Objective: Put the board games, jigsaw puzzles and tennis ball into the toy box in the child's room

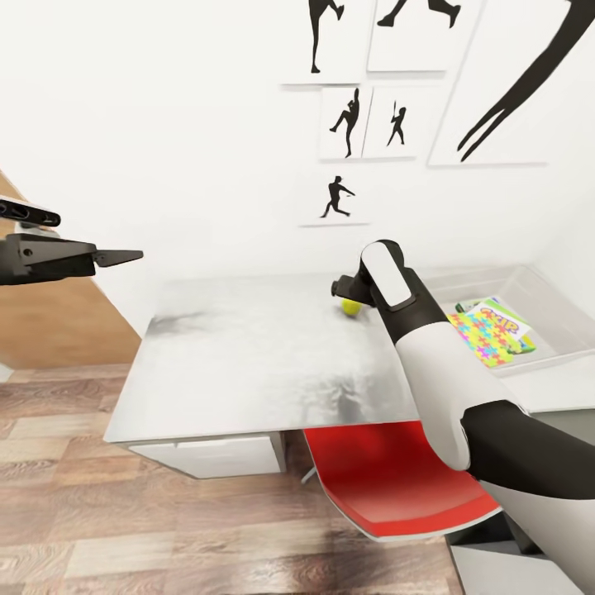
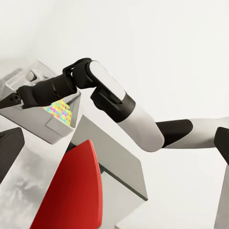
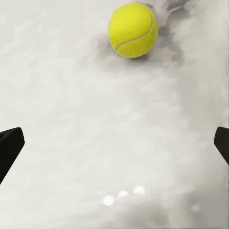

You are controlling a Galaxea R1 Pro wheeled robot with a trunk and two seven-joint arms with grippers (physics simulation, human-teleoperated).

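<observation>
The tennis ball (image 1: pixel 351 307) lies on the pale table (image 1: pixel 248 355) near its far edge, partly behind my right wrist. My right gripper (image 1: pixel 342 288) hovers just short of the ball. In the right wrist view the tennis ball (image 3: pixel 132 30) sits ahead of the open right gripper (image 3: pixel 114 145), untouched. The grey toy box (image 1: pixel 555 307) stands at the table's right end. It holds a bright jigsaw puzzle (image 1: pixel 489 339) lying over a printed board game (image 1: pixel 504 316). My left gripper (image 1: pixel 99 238) hangs open and empty in the air off the table's left side.
A red chair (image 1: pixel 397 483) is tucked under the table's front edge, below my right arm. Wooden flooring (image 1: pixel 124 529) runs to the left and front. A white wall with black silhouette pictures (image 1: pixel 335 198) rises behind the table.
</observation>
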